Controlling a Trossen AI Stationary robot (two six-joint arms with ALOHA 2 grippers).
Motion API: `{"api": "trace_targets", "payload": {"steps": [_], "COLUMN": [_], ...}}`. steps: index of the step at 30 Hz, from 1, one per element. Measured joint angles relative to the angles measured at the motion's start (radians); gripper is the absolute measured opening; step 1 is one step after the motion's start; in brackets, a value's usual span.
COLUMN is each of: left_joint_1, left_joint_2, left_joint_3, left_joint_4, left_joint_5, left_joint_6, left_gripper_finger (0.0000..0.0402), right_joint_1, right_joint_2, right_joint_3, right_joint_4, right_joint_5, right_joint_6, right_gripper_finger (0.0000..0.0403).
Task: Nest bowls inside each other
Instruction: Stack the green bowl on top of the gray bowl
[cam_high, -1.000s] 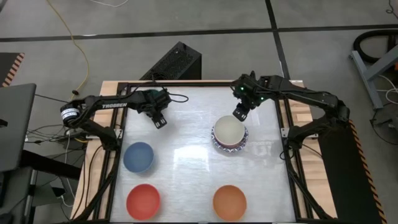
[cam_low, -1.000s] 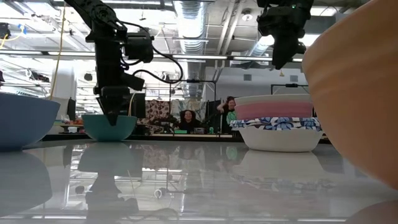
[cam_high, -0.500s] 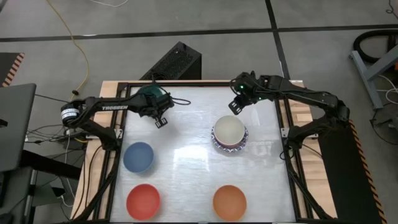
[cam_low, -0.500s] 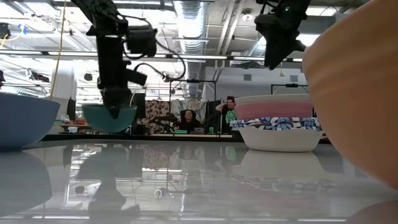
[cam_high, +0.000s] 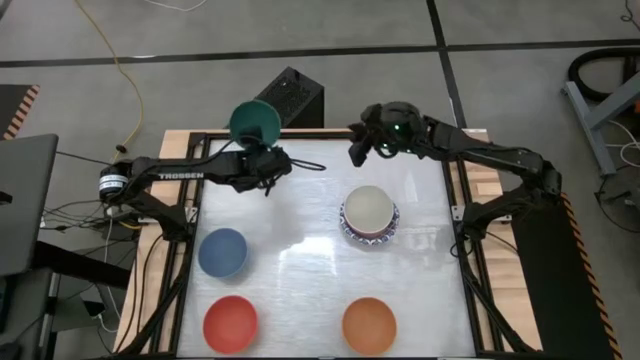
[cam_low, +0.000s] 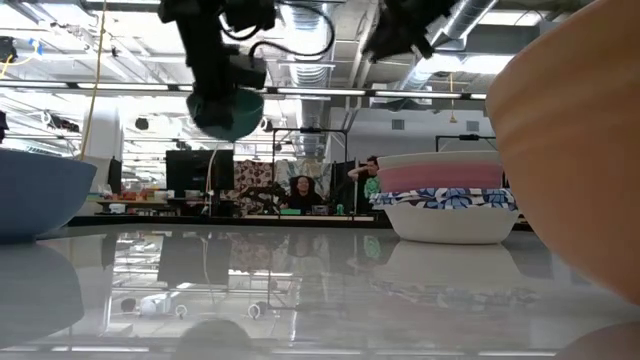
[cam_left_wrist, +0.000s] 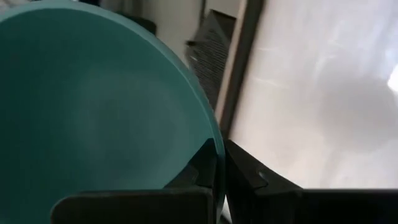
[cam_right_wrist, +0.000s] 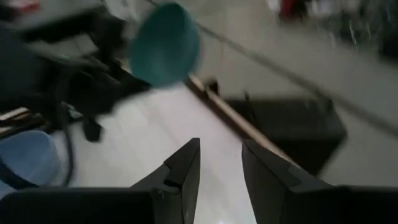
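A green bowl (cam_high: 254, 121) hangs in the air over the table's far left part, with my left gripper (cam_high: 260, 150) shut on it; the low view shows this bowl (cam_low: 228, 112) high above the tabletop. A stack of bowls (cam_high: 369, 215) stands at the right, cream inside pink inside a blue-and-white patterned one, the bottom one resting on the table. My right gripper (cam_high: 357, 150) hovers open above the table's far part, left of the stack, with nothing between its fingers (cam_right_wrist: 186, 165). My left gripper pinches the green bowl's rim (cam_left_wrist: 217, 149) between its two fingers, one finger (cam_left_wrist: 200, 173) inside the bowl and the other (cam_left_wrist: 245, 175) outside. The bowl is lifted clear of the table and tilted, extending beyond the fingers toward the table's far edge.
A blue bowl (cam_high: 222, 252) stands at the left, a red bowl (cam_high: 230, 323) at the near left and an orange bowl (cam_high: 369, 325) at the near right. A black box (cam_high: 285, 100) lies just past the far edge. The table's middle (cam_high: 300, 250) is bare.
My left gripper has shut on the green bowl's rim, risen and rolled, lifting the bowl off the table and tipping it. My right gripper has risen, tipped up toward level and gone from over the stack toward the table's left, staying open.
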Motion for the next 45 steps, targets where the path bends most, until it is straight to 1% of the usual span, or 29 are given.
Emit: {"api": "trace_targets", "payload": {"steps": [3,6,7,9,12,17,20,25,27,29,37,40,44,45], "left_joint_1": [0.0,0.0,0.0,0.001,0.0,0.0,0.0,0.0,0.0,0.0,0.012,0.017,0.027,0.028], "left_joint_2": [0.0,0.0,0.0,0.0,0.0,0.0,0.0,0.0,0.0,0.0,0.0,0.0,0.001,0.001], "left_joint_3": [0.013,0.013,0.013,0.013,0.013,0.013,0.013,0.013,0.013,0.013,0.013,0.013,0.013,0.013], "left_joint_4": [0.051,0.134,0.16,0.212,0.302,0.46,0.536,0.588,0.603,0.622,0.671,0.668,0.668,0.668], "left_joint_5": [-0.073,-0.167,-0.187,-0.186,-0.15,-0.062,0.003,0.132,0.176,0.198,0.23,0.224,0.192,0.188], "left_joint_6": [0.132,0.287,0.34,0.444,0.579,0.785,0.921,1.112,1.161,1.198,1.383,1.387,1.385,1.386], "left_gripper_finger": [0.0,0.0,0.0,0.0,0.0,0.0,0.0,0.0,0.0,0.0,0.0,0.0,0.0,0.0], "right_joint_1": [0.03,0.054,0.058,0.056,0.054,0.052,0.052,0.053,0.059,0.066,0.096,0.102,0.118,0.122], "right_joint_2": [0.0,0.0,0.0,0.0,0.0,0.0,0.0,0.002,0.008,0.015,0.096,0.132,0.151,0.151], "right_joint_3": [0.0,0.0,0.0,0.0,0.0,0.0,0.0,0.0,0.0,0.0,0.0,0.0,0.0,0.0], "right_joint_4": [0.097,0.151,0.171,0.215,0.278,0.315,0.332,0.344,0.345,0.341,0.403,0.46,0.456,0.455], "right_joint_5": [0.028,0.115,0.144,0.176,0.179,0.183,0.213,0.282,0.334,0.375,0.42,0.481,0.58,0.589], "right_joint_6": [-0.109,-0.188,-0.201,-0.219,-0.22,-0.249,-0.252,-0.252,-0.247,-0.246,-0.249,-0.246,-0.251,-0.252], "right_gripper_finger": [0.014,0.014,0.0139,0.0135,0.013,0.0123,0.0122,0.0122,0.0122,0.0122,0.0122,0.0122,0.0126,0.0128]}}
